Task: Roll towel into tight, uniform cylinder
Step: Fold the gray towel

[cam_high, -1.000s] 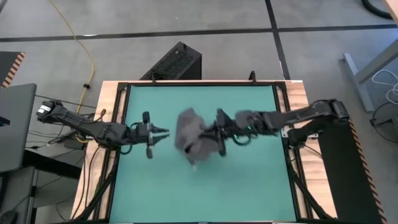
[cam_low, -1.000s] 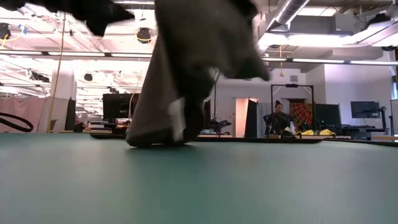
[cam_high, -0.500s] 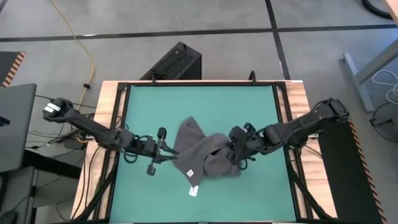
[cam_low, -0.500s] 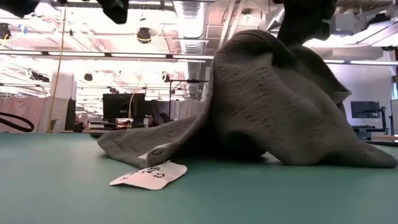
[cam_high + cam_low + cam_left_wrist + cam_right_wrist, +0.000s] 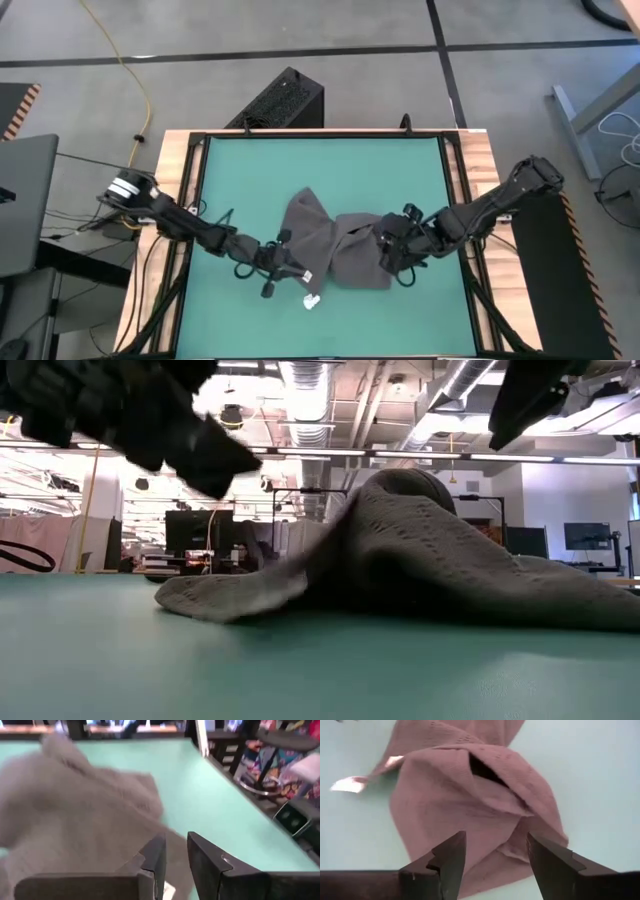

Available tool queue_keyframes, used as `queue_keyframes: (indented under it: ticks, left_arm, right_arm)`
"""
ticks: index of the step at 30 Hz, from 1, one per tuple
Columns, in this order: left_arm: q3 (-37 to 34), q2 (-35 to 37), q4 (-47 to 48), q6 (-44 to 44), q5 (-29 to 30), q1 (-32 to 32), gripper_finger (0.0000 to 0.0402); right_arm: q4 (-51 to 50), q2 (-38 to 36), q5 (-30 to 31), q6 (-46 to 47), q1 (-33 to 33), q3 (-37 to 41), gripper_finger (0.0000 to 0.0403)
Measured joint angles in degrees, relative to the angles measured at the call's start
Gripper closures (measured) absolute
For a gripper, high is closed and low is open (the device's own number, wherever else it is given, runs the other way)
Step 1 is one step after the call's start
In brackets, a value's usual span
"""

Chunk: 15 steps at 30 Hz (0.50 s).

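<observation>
The dark grey towel (image 5: 330, 245) lies in a crumpled heap on the middle of the green table (image 5: 240, 170). A hump (image 5: 400, 490) rises at its centre and its edges lie flat on the surface. Its white tag (image 5: 312, 300) lies at the near edge. My right gripper (image 5: 492, 857) hovers open just above the towel's right end (image 5: 385, 255), touching nothing. My left gripper (image 5: 175, 857) hangs over the towel's near-left edge (image 5: 288, 265). Its fingers are a narrow gap apart with nothing between them, and it stays clear of the cloth (image 5: 150, 420).
A black frame (image 5: 455, 200) borders the table on its wooden base. Bare green surface lies on the far half and along the left side. A black box (image 5: 285, 100) stands on the floor beyond the far edge. A room with desks and monitors shows behind.
My right gripper has come down toward the near edge with the hanging towel, then opened and let it go. The towel has fallen into a spread heap on the table. My left gripper has gone toward the right and near edges, up to the towel's near-left edge.
</observation>
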<state>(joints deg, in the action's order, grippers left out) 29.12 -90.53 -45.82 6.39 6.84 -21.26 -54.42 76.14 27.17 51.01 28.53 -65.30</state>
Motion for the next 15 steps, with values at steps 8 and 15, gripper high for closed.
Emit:
queue_keyframes:
  ticks: [8, 15]
  left_arm:
    - [4.6, -9.6, 0.4, -5.0, -4.2, -0.3, 0.0333]
    - [14.5, -11.9, 16.3, -13.4, -1.3, -3.2, 0.0321]
  right_arm:
    - [-0.1, 0.0, 6.9, 6.5, 8.6, 0.0, 0.0195]
    - [-0.3, 0.0, 11.0, 12.1, 13.5, 0.0, 0.0205]
